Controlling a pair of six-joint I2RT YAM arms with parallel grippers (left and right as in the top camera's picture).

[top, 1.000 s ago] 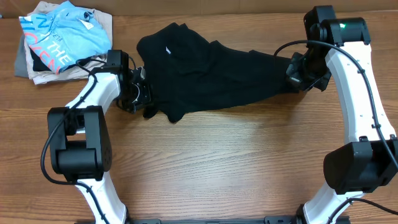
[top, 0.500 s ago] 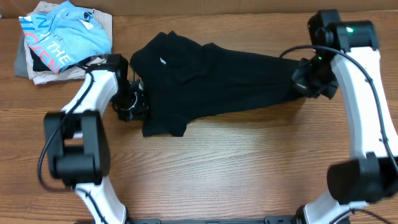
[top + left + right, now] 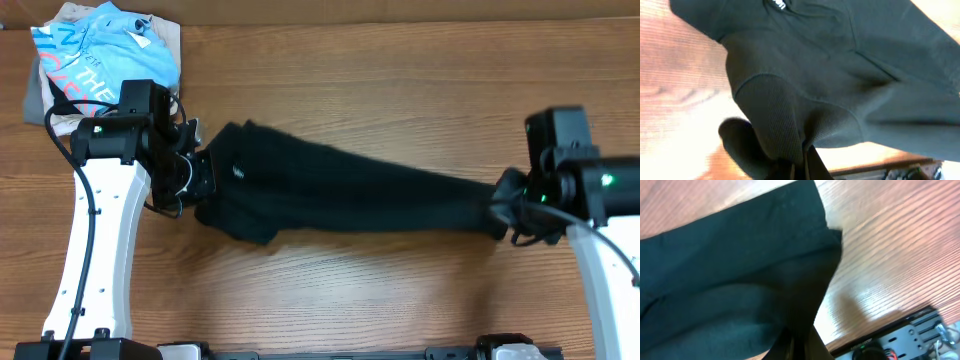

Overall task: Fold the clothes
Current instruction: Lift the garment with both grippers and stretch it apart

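The wooden table fills the frame, and across its middle stretches the black garment, pulled into a long, rope-like band between my two grippers rather than lying flat. My left gripper is clamped on the bunched left end, and my right gripper is pinched on the narrow right end. I judge the folding barely begun: the cloth is only folded lengthwise into a long strip so far. The overhead view gives the whole span and the pile of other clothes at the far left corner. Only my left wrist view shows the white logo close up, with fabric gathering into my fingers.
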